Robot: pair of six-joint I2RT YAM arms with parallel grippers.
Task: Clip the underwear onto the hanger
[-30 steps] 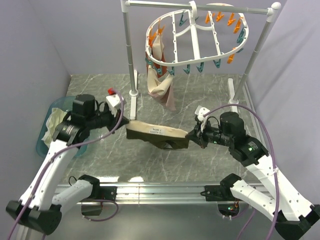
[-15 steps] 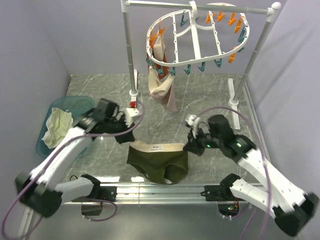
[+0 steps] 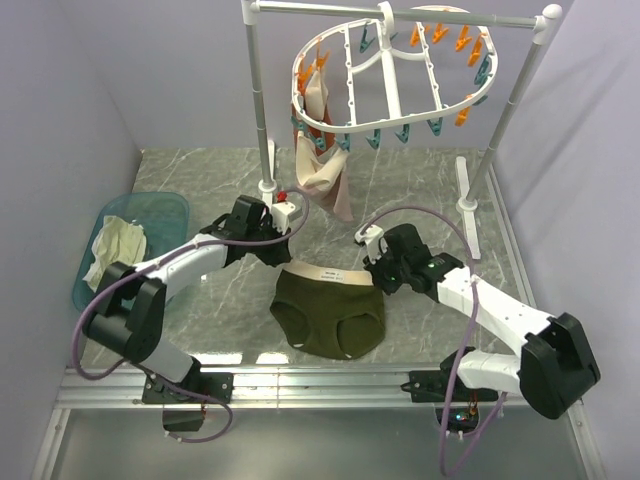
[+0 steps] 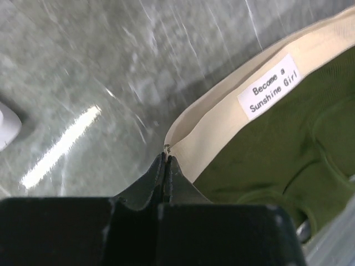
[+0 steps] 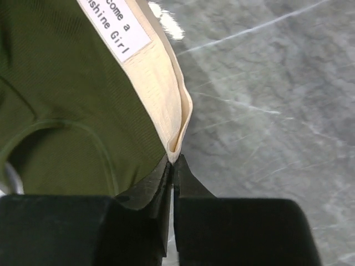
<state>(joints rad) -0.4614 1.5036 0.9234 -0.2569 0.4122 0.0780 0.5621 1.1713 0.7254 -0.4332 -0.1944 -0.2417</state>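
Above the far side of the grey marbled bench (image 3: 430,180), the white oval hanger (image 3: 388,75) is seen suspended from a pole stand (image 3: 262,110), with pale and rust garments (image 3: 320,165) clipped at its left rim. Nearer the arms and well apart from the hanger, the olive-green underwear (image 3: 330,315) is held spread between both arms, waistband toward the far side. The left pincer (image 3: 283,263) is clamped tight on the left waistband corner and the right pincer (image 3: 375,283) on the right corner, and a small white label (image 3: 332,273) is noted mid-waistband.
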